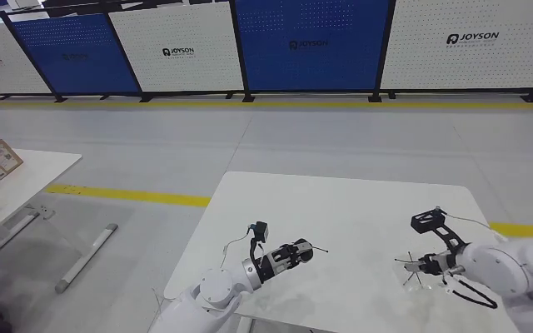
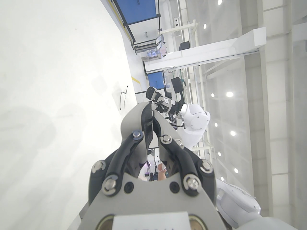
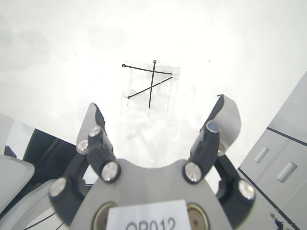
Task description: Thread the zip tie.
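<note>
My left gripper (image 1: 306,246) hovers over the near middle of the white table (image 1: 358,208), shut on a thin black zip tie (image 1: 320,248) whose free end pokes out toward the right. In the left wrist view its fingers (image 2: 147,120) are pressed together. Three more black zip ties (image 3: 151,84) lie crossed in a small clear tray (image 3: 165,106) near the table's right front. My right gripper (image 3: 159,106) hangs open high above that tray with nothing between its fingers. In the top view it (image 1: 423,266) stands over the ties (image 1: 408,265).
The table's front edge runs close under both arms. Bare tabletop stretches between the arms and toward the far edge. A second white table (image 1: 25,175) stands off to the left across the floor. Blue and white panels (image 1: 308,46) line the back.
</note>
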